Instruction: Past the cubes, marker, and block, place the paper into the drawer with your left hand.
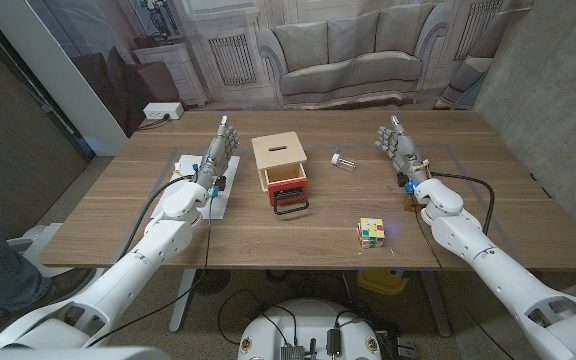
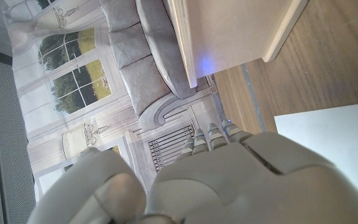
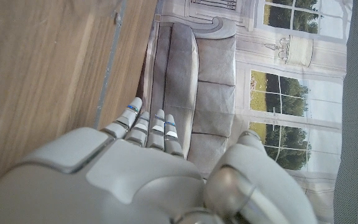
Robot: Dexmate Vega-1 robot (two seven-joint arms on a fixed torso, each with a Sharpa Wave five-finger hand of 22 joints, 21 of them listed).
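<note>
While both hands (image 1: 222, 143) (image 1: 396, 143) stand empty with straight fingers, the wooden table (image 1: 118, 225) fronts a sofa-printed backdrop (image 1: 348, 50).

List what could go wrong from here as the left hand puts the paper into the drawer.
1. The paper lies flat under the left hand; it may slide rather than lift.
2. The drawer of the wooden box looks small for the sheet; the paper may catch or crumple.

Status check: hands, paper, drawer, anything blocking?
Both hands open: left hand over paper, right hand idle. Red drawer pulled open. Path clear; puzzle cube sits aside.
</note>
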